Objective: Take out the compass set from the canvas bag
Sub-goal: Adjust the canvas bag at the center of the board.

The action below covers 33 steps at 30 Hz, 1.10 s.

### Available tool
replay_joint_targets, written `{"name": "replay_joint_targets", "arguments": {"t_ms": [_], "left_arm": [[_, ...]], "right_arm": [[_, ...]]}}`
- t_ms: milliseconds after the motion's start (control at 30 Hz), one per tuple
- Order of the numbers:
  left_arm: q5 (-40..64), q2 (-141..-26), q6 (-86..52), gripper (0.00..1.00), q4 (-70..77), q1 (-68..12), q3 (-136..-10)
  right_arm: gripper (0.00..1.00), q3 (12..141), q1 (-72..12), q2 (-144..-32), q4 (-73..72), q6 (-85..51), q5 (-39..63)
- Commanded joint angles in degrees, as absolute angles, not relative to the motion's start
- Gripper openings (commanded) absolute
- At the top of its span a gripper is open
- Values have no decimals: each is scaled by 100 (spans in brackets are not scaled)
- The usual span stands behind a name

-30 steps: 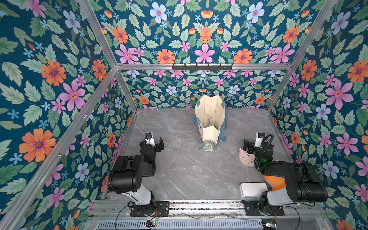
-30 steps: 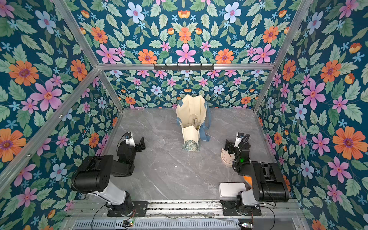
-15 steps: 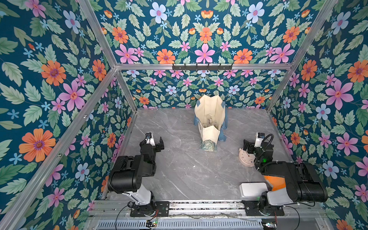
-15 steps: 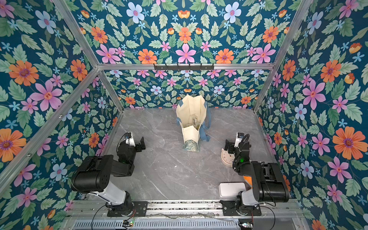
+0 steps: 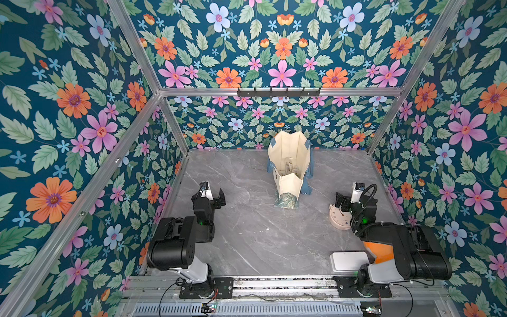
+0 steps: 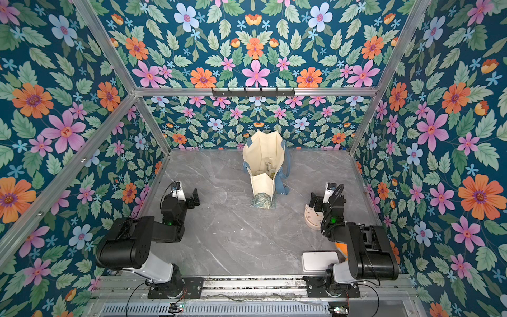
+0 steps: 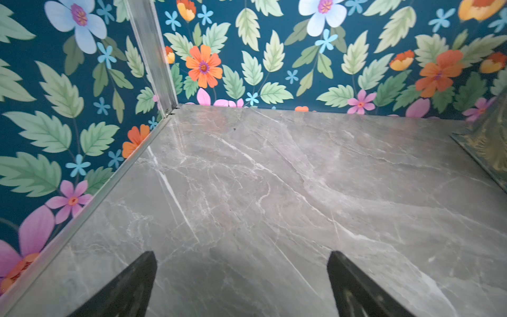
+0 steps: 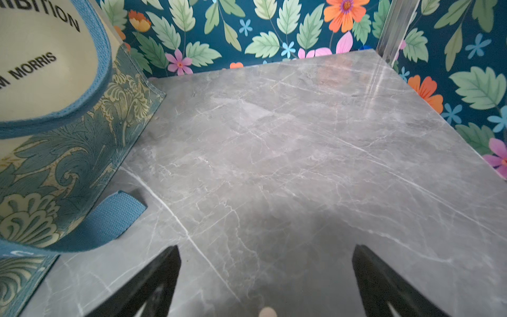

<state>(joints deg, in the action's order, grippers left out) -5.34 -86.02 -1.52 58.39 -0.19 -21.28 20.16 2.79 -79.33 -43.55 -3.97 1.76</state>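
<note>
The canvas bag (image 5: 288, 153) (image 6: 262, 153) stands upright at the middle back of the grey marble table, its mouth open upward. Small pale items show deep inside it; I cannot make out the compass set among them. A blue strap (image 8: 115, 216) lies on the table by its green patterned base (image 8: 63, 164). My left gripper (image 5: 213, 192) (image 7: 241, 256) hovers open over bare table, left of the bag. My right gripper (image 5: 348, 196) (image 8: 266, 249) hovers open to the right of the bag, nothing between its fingers. The bag's base shows at one edge of the left wrist view (image 7: 491, 142).
A round cream clock (image 5: 338, 219) lies on the table under my right gripper. A flat white box (image 5: 349, 260) sits at the front right, with an orange object (image 5: 380, 251) partly hidden under the right arm. Flowered walls enclose the table on three sides.
</note>
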Motion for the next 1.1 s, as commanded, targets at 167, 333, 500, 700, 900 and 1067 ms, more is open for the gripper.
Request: {"name": "replay_joint_targets", "arguments": {"t_ms": [167, 333, 500, 700, 900, 1067], "left_arm": [[-875, -8156, -1413, 98, 1275, -528, -4835], [-118, -8855, -1907, 97, 23, -1404, -6642], [860, -9756, -2296, 96, -566, -1717, -8234], [1758, -10797, -2718, 96, -873, -1873, -9556], [2322, -11370, -3067, 98, -747, -2182, -10052], [2147, -11551, -2967, 95, -869, -2233, -10064]], "right_arm": [[99, 3973, -604, -6658, -708, -1714, -659], [99, 5562, -1129, -6827, 948, -2173, 82], [99, 7129, -1195, -7810, 1911, -2785, 1188], [99, 9082, -1373, -9437, 2950, -3038, 1378], [85, 10320, -1433, -10726, 3455, -2897, 1270], [55, 10888, -1445, -11292, 3815, -2809, 1288]]}}
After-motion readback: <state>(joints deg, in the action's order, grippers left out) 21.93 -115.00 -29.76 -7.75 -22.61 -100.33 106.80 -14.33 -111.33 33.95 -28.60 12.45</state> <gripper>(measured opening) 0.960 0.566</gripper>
